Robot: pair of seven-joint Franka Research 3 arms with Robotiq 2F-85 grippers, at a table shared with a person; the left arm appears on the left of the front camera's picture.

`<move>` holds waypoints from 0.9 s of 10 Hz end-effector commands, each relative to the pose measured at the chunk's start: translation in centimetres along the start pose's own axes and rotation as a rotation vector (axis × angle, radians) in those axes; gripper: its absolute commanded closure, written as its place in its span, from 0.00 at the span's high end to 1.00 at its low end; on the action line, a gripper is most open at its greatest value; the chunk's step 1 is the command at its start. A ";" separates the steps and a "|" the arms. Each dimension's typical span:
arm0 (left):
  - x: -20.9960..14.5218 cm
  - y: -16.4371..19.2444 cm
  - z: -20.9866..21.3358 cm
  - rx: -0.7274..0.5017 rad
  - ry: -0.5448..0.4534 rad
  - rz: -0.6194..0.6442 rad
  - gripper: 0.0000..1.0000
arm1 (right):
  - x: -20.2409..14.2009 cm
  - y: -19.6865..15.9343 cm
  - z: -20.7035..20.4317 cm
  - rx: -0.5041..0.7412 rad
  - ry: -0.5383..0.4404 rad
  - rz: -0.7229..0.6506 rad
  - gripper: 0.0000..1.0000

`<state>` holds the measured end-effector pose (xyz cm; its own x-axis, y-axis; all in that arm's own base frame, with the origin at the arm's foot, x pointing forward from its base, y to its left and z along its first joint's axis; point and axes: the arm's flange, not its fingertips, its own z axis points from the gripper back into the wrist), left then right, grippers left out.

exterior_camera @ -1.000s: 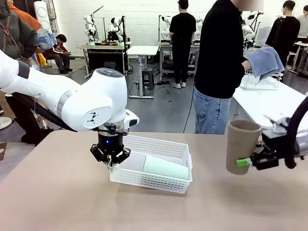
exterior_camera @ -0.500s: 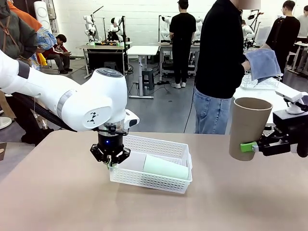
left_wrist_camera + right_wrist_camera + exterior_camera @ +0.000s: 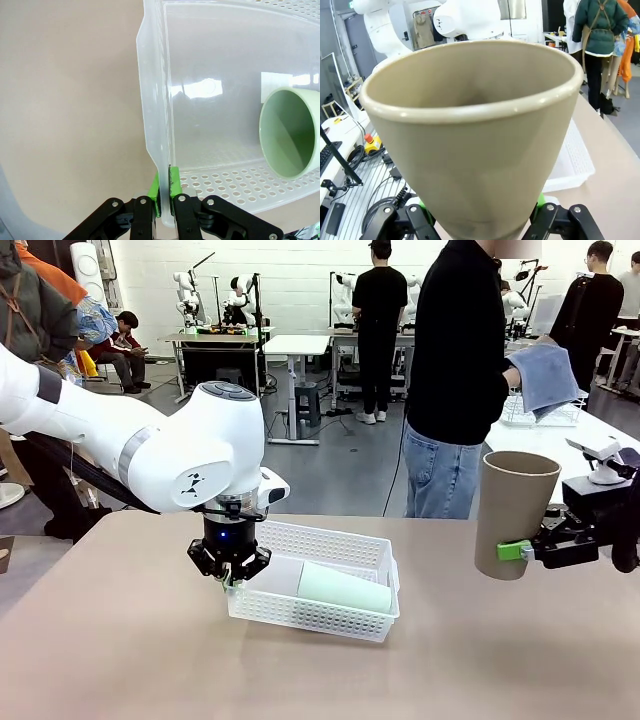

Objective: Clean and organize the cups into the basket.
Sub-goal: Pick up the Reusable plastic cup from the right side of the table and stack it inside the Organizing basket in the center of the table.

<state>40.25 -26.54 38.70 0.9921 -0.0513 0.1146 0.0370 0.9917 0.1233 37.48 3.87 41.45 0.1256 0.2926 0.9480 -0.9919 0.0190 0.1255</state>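
**A:** Where's the left end effector (image 3: 231, 578)?

**B:** It points straight down at the left end of the basket (image 3: 318, 617), near the front corner. In the wrist view its green pads are pressed onto the thin end wall, one on the inside and one on the outside, so it is pinching the basket's rim. The basket sits flat on the desk (image 3: 110, 660), about in the middle.

**A:** And the cups?

**B:** The mint cup (image 3: 345, 590) lies on its side inside the basket, along the near wall and towards the right end. Its open mouth faces the pinched end. The rest of the basket floor is bare.

**A:** The tan cup?

**B:** The tan cup (image 3: 515, 508) is in the air over the desk's right side, well apart from the basket. It is mouth up and leaning slightly. The right end effector (image 3: 510, 551) comes in from the right and clamps it low on the body, with its fingers spread wide around the cup. One green pad shows on the near side.

**A:** What about the person?

**B:** The person (image 3: 460, 360) stands at the far side, turned towards another table, holding a blue cloth (image 3: 546, 375) above a wire basket (image 3: 540, 412).
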 end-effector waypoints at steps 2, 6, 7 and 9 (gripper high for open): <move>-0.2 0.2 0.0 0.006 -0.009 -0.006 0.00 | 4.2 -1.2 -5.1 0.023 0.222 -0.069 0.80; -0.2 0.2 0.0 0.006 -0.009 -0.006 0.00 | 9.5 -5.3 -15.1 0.011 0.712 -0.197 0.80; -0.2 0.2 0.0 0.006 -0.009 -0.006 0.00 | 10.0 -6.3 -17.6 0.012 0.779 -0.209 0.80; -0.2 0.2 0.0 0.006 -0.009 -0.006 0.00 | 10.4 -7.0 -21.9 -0.018 0.925 -0.225 0.80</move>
<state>40.25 -26.55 38.69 0.9921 -0.0514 0.1144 0.0372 0.9917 0.1234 43.97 26.39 43.18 0.2527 0.8969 0.3630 -0.9505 0.1601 0.2662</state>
